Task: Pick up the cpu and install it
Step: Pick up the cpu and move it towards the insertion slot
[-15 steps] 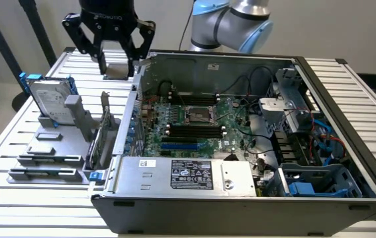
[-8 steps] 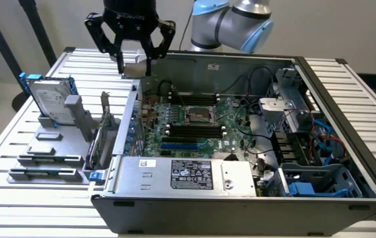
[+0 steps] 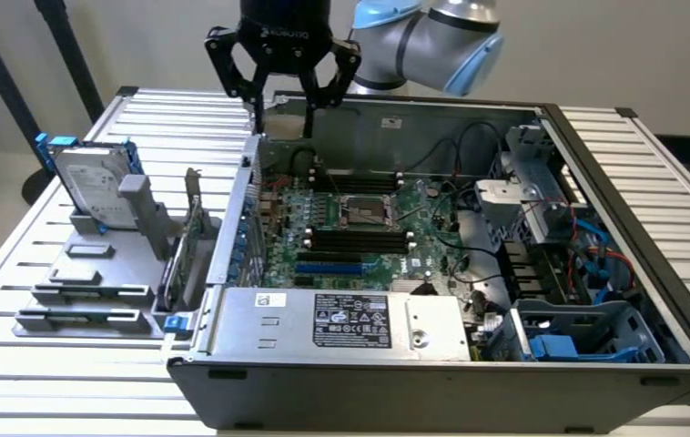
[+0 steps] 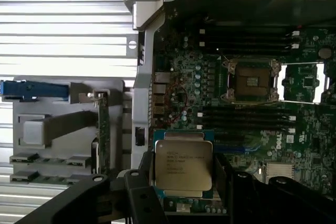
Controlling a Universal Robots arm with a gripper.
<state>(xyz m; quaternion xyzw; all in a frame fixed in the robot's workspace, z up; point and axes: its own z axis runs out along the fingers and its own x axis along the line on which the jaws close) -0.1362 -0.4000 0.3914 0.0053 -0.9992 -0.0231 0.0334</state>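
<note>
The computer case (image 3: 442,387) is set on the surface (image 3: 29,364); the holder blocks (image 3: 90,273) are placed beside it at the exterior view's left, with the hard drive (image 3: 93,187) stood on edge in them. The cpu (image 4: 182,163) is held in the gripper (image 3: 282,118) above the case, apart from the socket (image 3: 367,211) inside.

The gripper (image 3: 283,107), clamping the cpu (image 4: 184,165), is hanging in clear air above the case wall (image 3: 246,196) on the exterior view's left. Inside, the socket (image 3: 366,210) is lying uncovered with open room straight above it. Memory slots (image 3: 358,240) are lining it on two sides, low on the board. Black cables (image 3: 472,238) and the drive cage (image 3: 537,196) are crowding the exterior view's right, and the power supply (image 3: 333,319) is blocking the near edge. Outside the wall, an expansion card (image 3: 191,238) is standing upright, well apart from the socket
</note>
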